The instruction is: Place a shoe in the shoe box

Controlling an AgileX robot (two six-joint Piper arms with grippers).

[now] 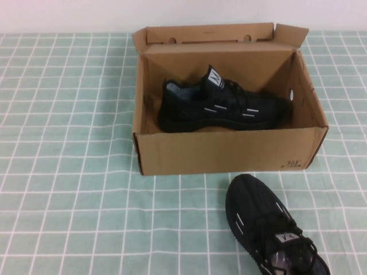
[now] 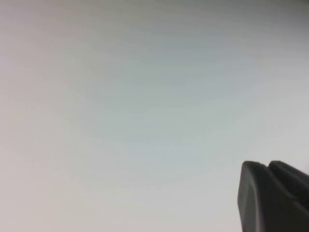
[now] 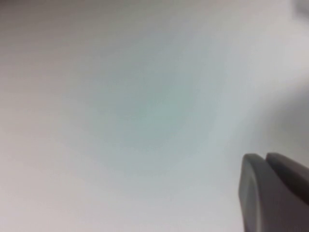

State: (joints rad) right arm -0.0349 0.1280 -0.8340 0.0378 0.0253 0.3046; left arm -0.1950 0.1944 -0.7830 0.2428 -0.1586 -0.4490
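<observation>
An open brown cardboard shoe box [image 1: 229, 152] stands at the middle back of the table, its flap lid up at the rear. One black knit shoe [image 1: 225, 106] lies inside it on its side, toe to the right, white tongue label up. A second identical shoe [image 1: 269, 226] lies on the cloth in front of the box's right corner, toe toward the box. Neither arm shows in the high view. My left gripper [image 2: 267, 164] and my right gripper [image 3: 265, 155] show only in their wrist views, fingers pressed together, empty, against a blank pale background.
A green and white checked cloth [image 1: 69, 143] covers the table. A pale wall runs along the far edge behind the box. The second shoe's heel reaches the picture's bottom edge.
</observation>
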